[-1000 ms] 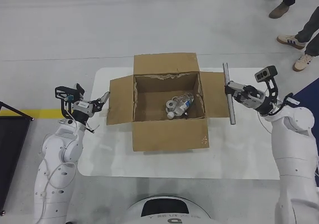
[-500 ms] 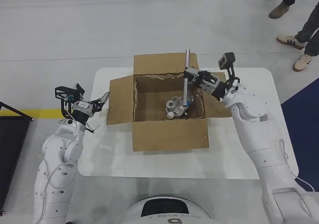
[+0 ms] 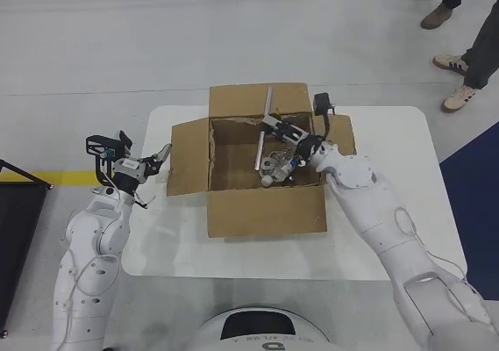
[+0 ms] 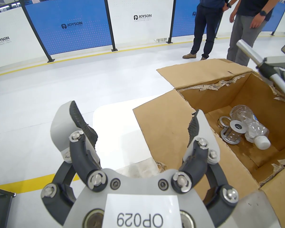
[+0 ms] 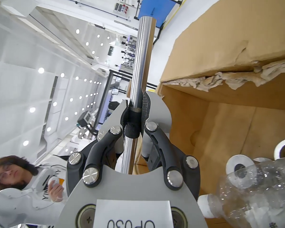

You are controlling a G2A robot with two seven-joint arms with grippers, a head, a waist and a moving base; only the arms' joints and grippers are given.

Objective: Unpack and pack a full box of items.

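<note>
Packing appears to be the step in hand, because the long, shiny round steel rod is pinched partway along its length between the closed black pads of the right gripper. One end runs out well past the fingertips and the other passes back beneath the palm. Directly below that gripper sits the open brown cardboard box, its flaps folded outward and torn paper lining showing along the rim. The rod hangs slanted over the box's far half, and I cannot tell whether its lower end touches the box floor. Lower down, on the palm side of the right gripper, three things lie on the box floor. They are a clear crumpled plastic bottle with a white cap, a small silver flanged metal spool touching it, and a thin metal ring just beside the spool. Well apart and outside the box, the left gripper hovers with its fingers spread wide and nothing between them. The nearest side flap is just ahead of its fingertips, and the edge of the white table lies beneath. As I judge it, the next move calls for lowering the rod into the bare part of the floor beside the bottle and tipping it flat. The right fingers should part only once it rests there, since the rod looks nearly as long as the box is deep and could catch on a wall.
</note>
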